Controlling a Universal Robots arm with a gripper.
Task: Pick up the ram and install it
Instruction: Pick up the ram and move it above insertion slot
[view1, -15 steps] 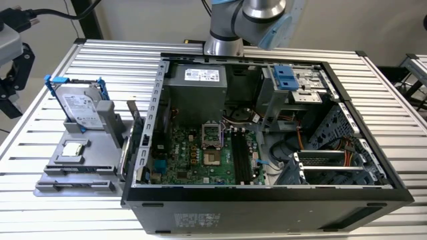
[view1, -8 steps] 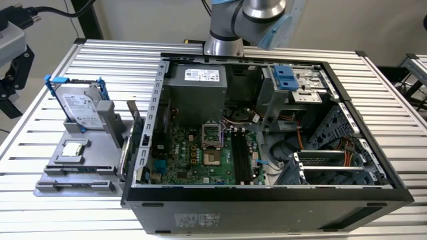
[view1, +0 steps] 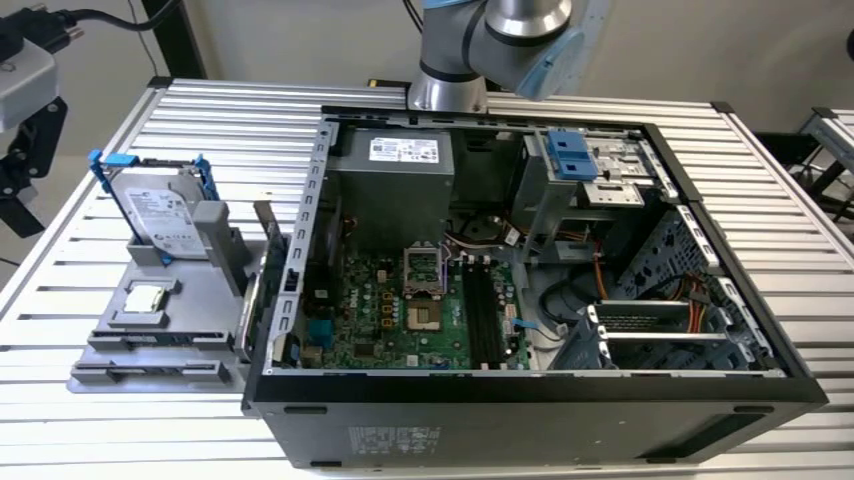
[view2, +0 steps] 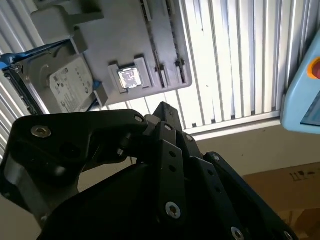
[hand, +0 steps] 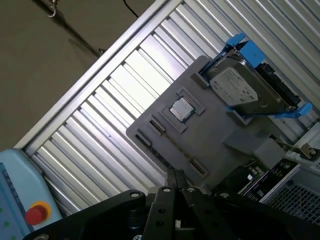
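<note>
Open computer case (view1: 534, 405) lies on its side on a slatted metal table (view1: 227, 120), with the motherboard (view1: 387, 310) exposed. The black memory slots (view1: 483, 310) on the board stand unfilled. A grey tray (view1: 200, 312) sits on the table just beside the case, on the exterior view's left. The ram (view1: 154, 337) rests in this tray, as a long thin dark strip on edge in a holder along the tray's near side. In the first wrist view the same strip (hand: 175, 146) runs between two small clips. Also on the tray are a square silver processor chip (view1: 144, 297) in the middle and a hard drive (view1: 163, 215) in a blue bracket at the far end, propped at a tilt. The robot arm (view1: 461, 60) comes down at the far edge of the table, behind the case. The gripper (hand: 175, 175) hangs high over the table and looks down on the tray; its fingertips (view2: 164, 107) are drawn together with nothing between them. The ram is well apart from the gripper, untouched, seated in its holder and not in the case. A light blue box with a red button (hand: 35, 214) lies near the table's edge.
</note>
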